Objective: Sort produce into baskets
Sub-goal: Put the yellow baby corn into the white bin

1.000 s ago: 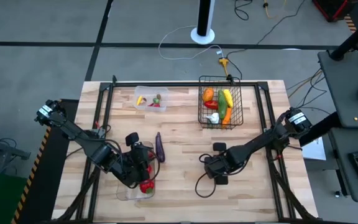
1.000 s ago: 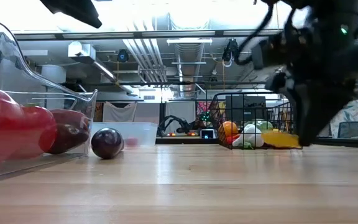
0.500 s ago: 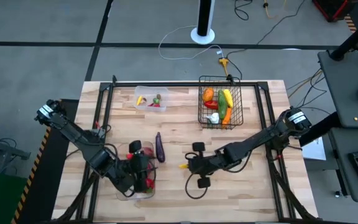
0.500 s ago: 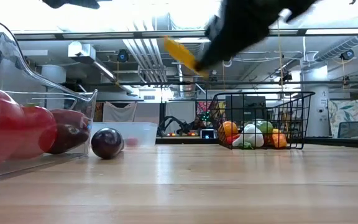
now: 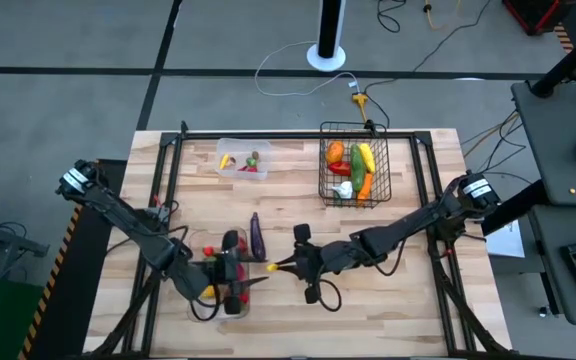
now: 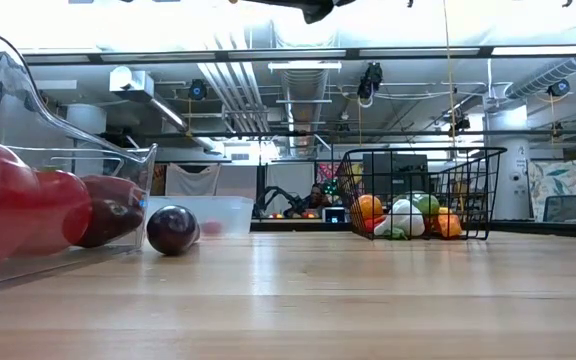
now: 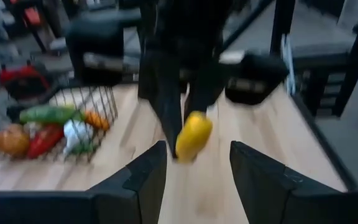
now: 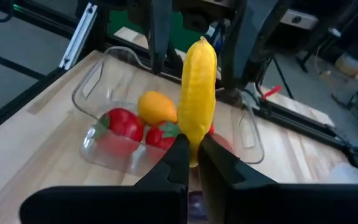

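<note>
Held item: long yellow pepper (image 8: pixel 197 93), ribbed, tapering; also seen in the high view just left of centre (image 5: pixel 279 266) and mid-frame in the left wrist view (image 7: pixel 193 135).
Right gripper (image 8: pixel 190 163): jaws shut on the pepper's lower end, pinched from both sides; rest of the pepper standing up past the tips, clear of the surface (image 5: pixel 298 220).
Handling, judged: looked light, stiff and smooth-skinned, likely a plastic model; slippery under a narrow pinch, prone to pivot when held by one end. Better hold probably nearer the thick middle, across the short width.
Pepper relative to the left jaws: between and beyond the two dark fingers (image 7: pixel 143 180) in the left wrist view, apart from them, not touched.
Left gripper (image 5: pixel 230 285): lower left of centre in the high view, over the clear tub (image 8: pixel 92 140); jaws partly open, nothing seen held.
Tub contents: two red tomatoes (image 8: pixel 122 124) and an orange-yellow piece (image 8: pixel 157 107), low in the right wrist view behind the pepper.
Eggplant (image 5: pixel 256 236): on the surface, just above and left of the pepper in the high view; a dark round end at lower left in the low view (image 6: pixel 172 229).
Wire basket (image 5: pixel 354 165): upper right of centre, holding mixed produce, well apart from the pepper.
Small tub (image 5: pixel 242 158): upper left of centre, a few pieces inside.
</note>
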{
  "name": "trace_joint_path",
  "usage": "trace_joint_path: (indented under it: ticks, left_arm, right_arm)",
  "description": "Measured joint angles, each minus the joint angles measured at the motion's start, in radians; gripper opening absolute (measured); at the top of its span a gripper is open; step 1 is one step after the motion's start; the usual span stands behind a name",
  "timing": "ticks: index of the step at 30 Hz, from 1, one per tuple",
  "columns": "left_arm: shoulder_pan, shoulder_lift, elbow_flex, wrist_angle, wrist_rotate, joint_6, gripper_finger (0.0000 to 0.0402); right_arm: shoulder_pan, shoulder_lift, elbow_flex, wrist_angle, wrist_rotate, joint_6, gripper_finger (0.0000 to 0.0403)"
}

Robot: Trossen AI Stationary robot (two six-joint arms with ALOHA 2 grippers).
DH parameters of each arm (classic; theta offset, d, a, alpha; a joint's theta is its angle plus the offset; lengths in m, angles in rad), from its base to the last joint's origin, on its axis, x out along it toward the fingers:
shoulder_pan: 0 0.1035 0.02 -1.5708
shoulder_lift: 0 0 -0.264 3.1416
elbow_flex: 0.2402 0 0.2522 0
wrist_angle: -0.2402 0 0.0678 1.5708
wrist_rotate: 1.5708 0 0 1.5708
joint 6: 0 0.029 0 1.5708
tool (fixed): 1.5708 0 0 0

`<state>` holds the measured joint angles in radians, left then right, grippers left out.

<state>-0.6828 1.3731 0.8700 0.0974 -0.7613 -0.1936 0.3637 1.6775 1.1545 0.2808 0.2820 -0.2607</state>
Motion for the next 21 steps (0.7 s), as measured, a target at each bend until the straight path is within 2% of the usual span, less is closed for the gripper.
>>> trace_joint_path:
  ticks: [5, 9, 18, 21]
  left_arm:
    - [0.011, 0.000, -0.058, 0.216, 0.003, 0.122, 0.0160]
    - [0.014, 0.000, -0.103, 0.325, 0.010, 0.180, 0.0157]
    - [0.032, 0.000, -0.112, 0.339, 0.015, 0.184, 0.0089]
    - [0.045, 0.000, -0.112, 0.338, 0.018, 0.174, 0.0077]
  right_arm:
    - [-0.005, 0.000, 0.000, 0.014, -0.001, -0.013, 0.0013]
    - [-0.005, 0.000, 0.000, 0.016, -0.001, -0.015, 0.0013]
    - [-0.005, 0.000, 0.000, 0.016, 0.002, -0.016, 0.0013]
    - [-0.005, 0.001, 0.000, 0.016, 0.006, -0.016, 0.0013]
